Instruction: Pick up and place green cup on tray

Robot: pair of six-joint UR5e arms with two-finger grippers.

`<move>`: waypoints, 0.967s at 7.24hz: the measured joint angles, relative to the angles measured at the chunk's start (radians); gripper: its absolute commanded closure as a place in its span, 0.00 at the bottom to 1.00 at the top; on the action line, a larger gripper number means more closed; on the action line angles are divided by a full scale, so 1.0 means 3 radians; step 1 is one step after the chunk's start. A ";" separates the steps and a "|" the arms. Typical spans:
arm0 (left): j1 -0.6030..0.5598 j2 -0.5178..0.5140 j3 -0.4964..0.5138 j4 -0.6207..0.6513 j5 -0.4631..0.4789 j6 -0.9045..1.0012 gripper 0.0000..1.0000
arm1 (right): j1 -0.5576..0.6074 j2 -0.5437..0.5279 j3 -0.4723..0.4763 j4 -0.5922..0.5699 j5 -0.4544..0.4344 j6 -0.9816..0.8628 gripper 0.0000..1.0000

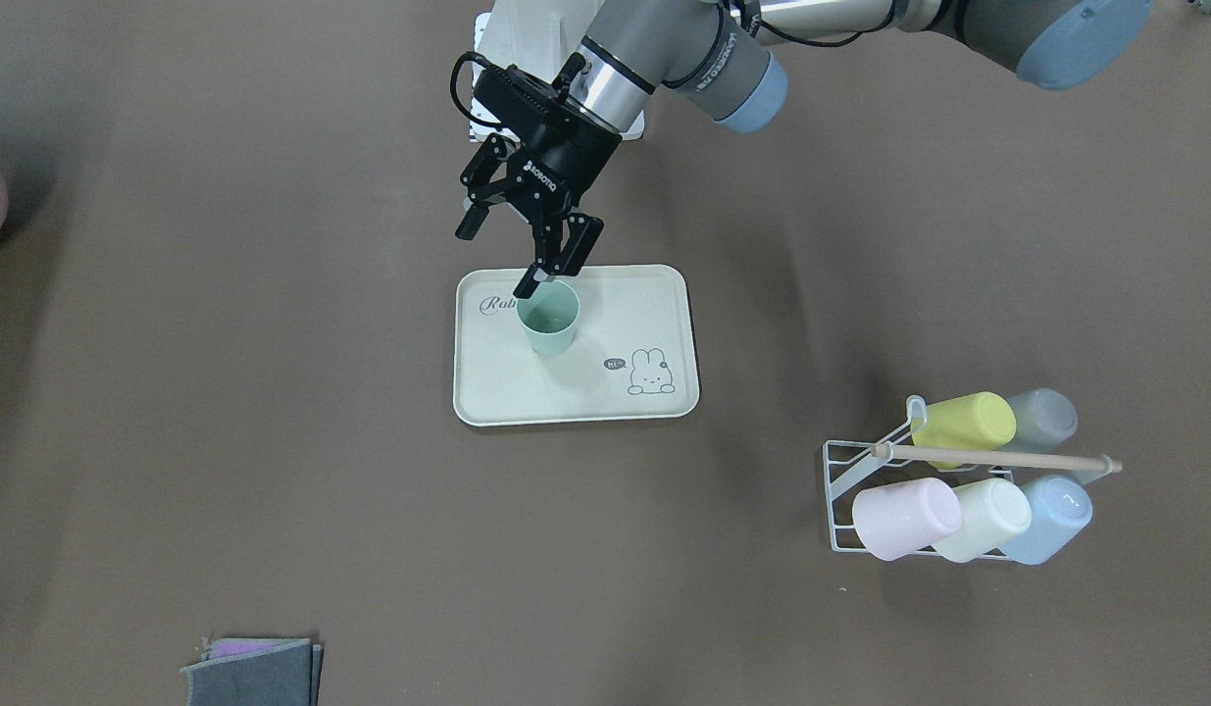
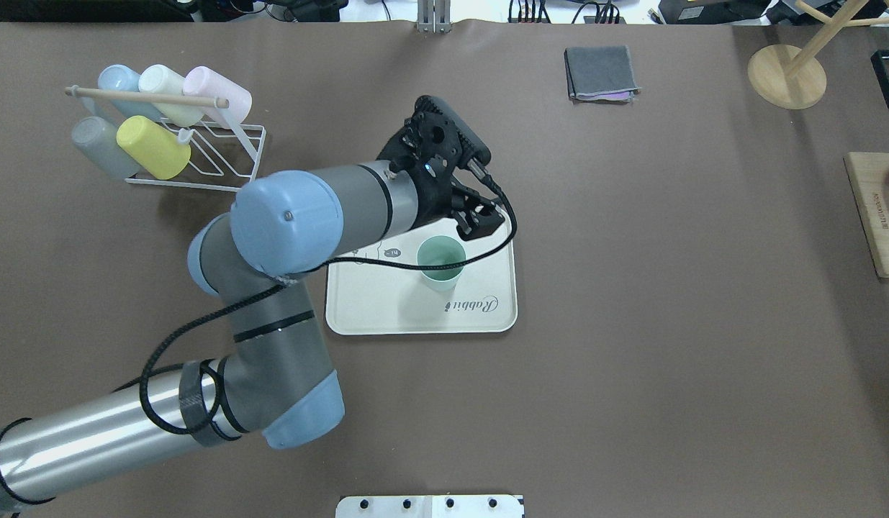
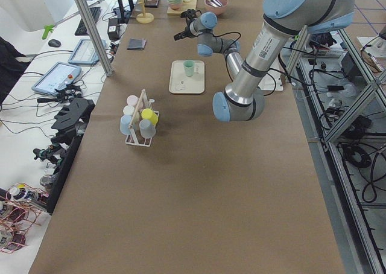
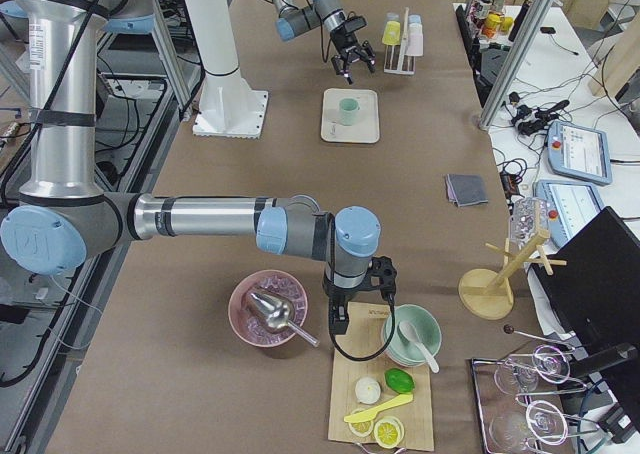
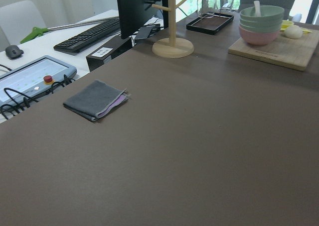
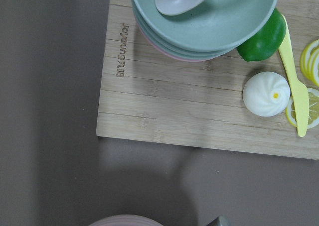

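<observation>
The green cup (image 1: 549,319) stands upright on the cream Rabbit tray (image 1: 605,402) near the table's middle. It also shows in the overhead view (image 2: 440,262) on the tray (image 2: 372,309). My left gripper (image 1: 515,253) is open and empty. It hangs tilted well above the cup's rim and holds nothing; in the overhead view the left gripper (image 2: 477,220) sits at the tray's far edge. My right gripper (image 4: 340,319) shows only in the exterior right view, at a wooden cutting board, and it is open.
A white wire rack (image 1: 860,490) holds several cups, among them a yellow-green one (image 1: 963,424) and a cream one (image 1: 987,518). A folded grey cloth (image 2: 601,72) lies far from the robot. The cutting board (image 6: 199,111) carries stacked bowls (image 6: 199,22); a pink bowl (image 4: 268,309) stands beside it.
</observation>
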 measured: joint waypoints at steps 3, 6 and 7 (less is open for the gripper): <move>-0.1226 0.0220 -0.0211 0.1177 -0.1180 -0.0006 0.01 | 0.0000 0.0009 0.0002 -0.0001 0.0000 0.0008 0.00; -0.2077 0.0773 0.0111 0.1564 -0.1906 0.0039 0.01 | 0.0000 0.0010 0.0006 -0.0002 0.0000 0.0013 0.00; -0.2384 0.0882 0.0424 0.1579 -0.2146 0.0158 0.01 | 0.0000 0.0012 0.0008 -0.0002 0.0001 0.0021 0.00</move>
